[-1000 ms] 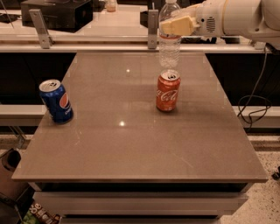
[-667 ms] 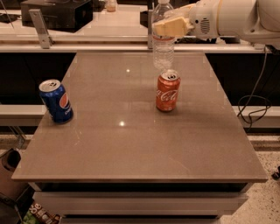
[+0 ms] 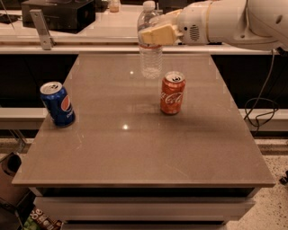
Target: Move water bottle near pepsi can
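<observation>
**Water bottle (image 3: 150, 60) in grasp**

Camera view: my gripper (image 3: 155, 35) is clamped near its top, bottle upright. Risk: slick ribbed plastic slipping or swinging in transit. Cola can (image 3: 173, 93) stands just below-right of the gripper, off my route; pepsi can (image 3: 57, 103) well to its lower left.

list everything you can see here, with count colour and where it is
water bottle: 1, clear with white cap, back middle of the table, held near its top
pepsi can: 1, blue, left edge of the table, upright
cola can: 1, red-orange, just right of centre, in front of the bottle
table: 1, grey-brown, fills the middle
black box: 1, on the counter behind, upper left
cable: 1, dark, hanging at the right
arm: 1, white, reaching in from upper right
gripper: 1, tan fingers, closed around the bottle's upper part
</observation>
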